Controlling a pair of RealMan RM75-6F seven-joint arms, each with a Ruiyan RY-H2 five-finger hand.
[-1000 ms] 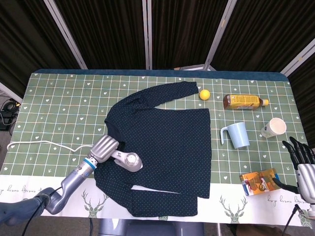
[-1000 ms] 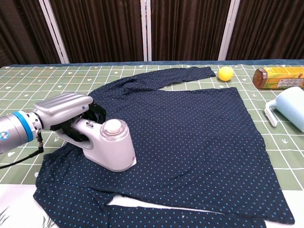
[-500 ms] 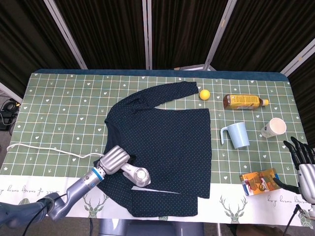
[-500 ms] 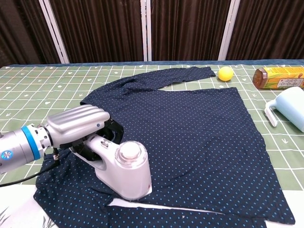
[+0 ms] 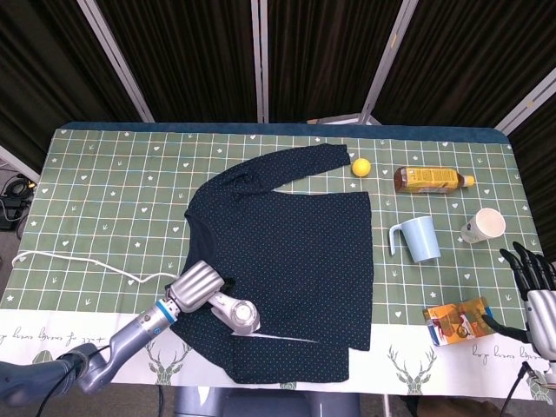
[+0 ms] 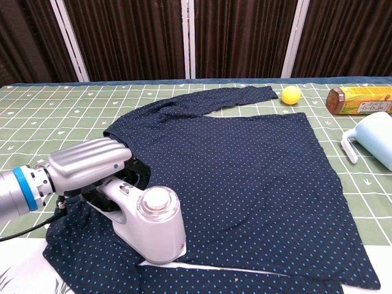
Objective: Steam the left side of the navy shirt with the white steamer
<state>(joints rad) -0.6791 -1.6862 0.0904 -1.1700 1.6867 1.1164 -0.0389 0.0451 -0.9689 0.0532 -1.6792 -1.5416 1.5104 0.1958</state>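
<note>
The navy dotted shirt (image 5: 287,252) (image 6: 245,159) lies flat on the table, one sleeve reaching toward the back. My left hand (image 5: 193,287) (image 6: 92,164) grips the handle of the white steamer (image 5: 236,313) (image 6: 150,223), whose base rests on the shirt's lower left part, near the front sleeve. A white cord (image 5: 78,258) trails from it to the left. My right hand (image 5: 532,271) hangs off the table's right front corner, fingers spread, holding nothing.
A yellow ball (image 5: 360,167) (image 6: 291,94), a lying amber bottle (image 5: 432,180) (image 6: 361,99), a light blue jug (image 5: 417,238) (image 6: 376,139), a white cup (image 5: 483,226) and an orange snack pack (image 5: 458,321) sit on the right side of the green checked tablecloth (image 5: 104,191).
My left hand slid the steamer down the shirt's left side toward the front sleeve over the second, then eased it slightly back left. The right hand stayed still.
</note>
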